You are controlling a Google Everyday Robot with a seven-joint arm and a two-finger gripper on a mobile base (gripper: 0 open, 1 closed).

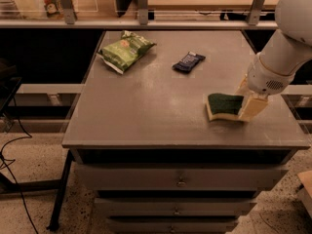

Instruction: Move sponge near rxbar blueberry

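The sponge (223, 105), dark green on top with pale yellow foam below, is at the right front of the grey table (146, 111). My gripper (246, 99) comes in from the right on a white arm. Its cream fingers (253, 108) are shut on the sponge's right end, and the sponge sits at or just above the tabletop. The rxbar blueberry (188, 62), a small dark navy wrapper, lies flat at the table's back middle, well apart from the sponge and up-left of it.
A light green crinkled snack bag (125, 50) lies at the back left of the table. A shelf rail with metal posts (142, 4) runs behind the table. Drawers (180, 179) are under the tabletop. Cables lie on the floor at the left.
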